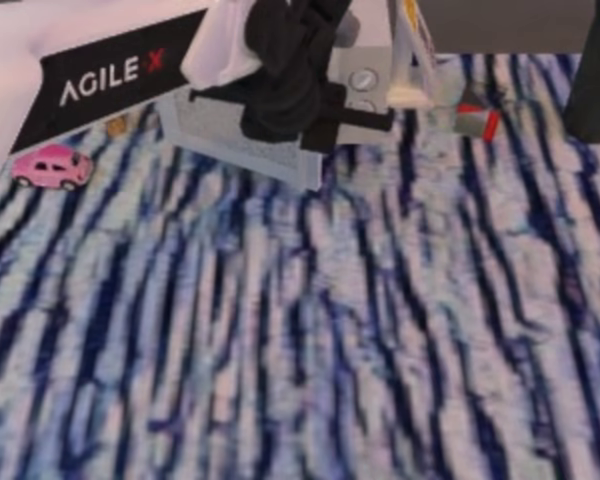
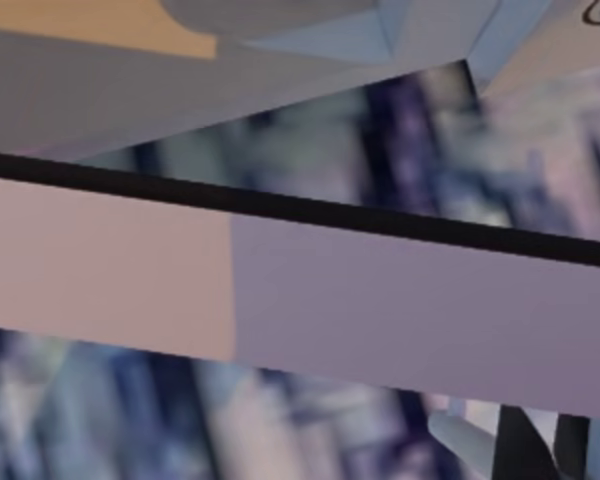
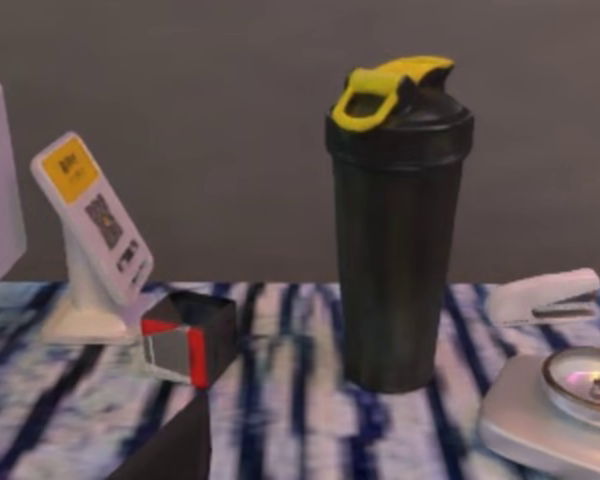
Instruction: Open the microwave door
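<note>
1. The microwave sits at the far edge of the table, about twelve o'clock in the top view, largely covered by the left arm; its silver knob panel shows just right of the arm.
2. The microwave door stands swung out from the body, its light grey slab angling toward four o'clock over the blue-and-white striped cloth.
3. The left gripper is at the door's free edge, right against the panel; whether its claw is spread or pinching the door, I cannot tell.
4. The left wrist view is filled by a flat grey panel with a dark edge running across it, and striped cloth beyond.
5. The right arm is out of the top view; its claw does not show.
6. Its wrist view shows a black shaker bottle with a yellow lid, a white card stand, a small red-and-black box, a white stapler and a silver scale.
7. A pink toy car lies at ten o'clock, well apart from the microwave, below the black AGILE X sign.
</note>
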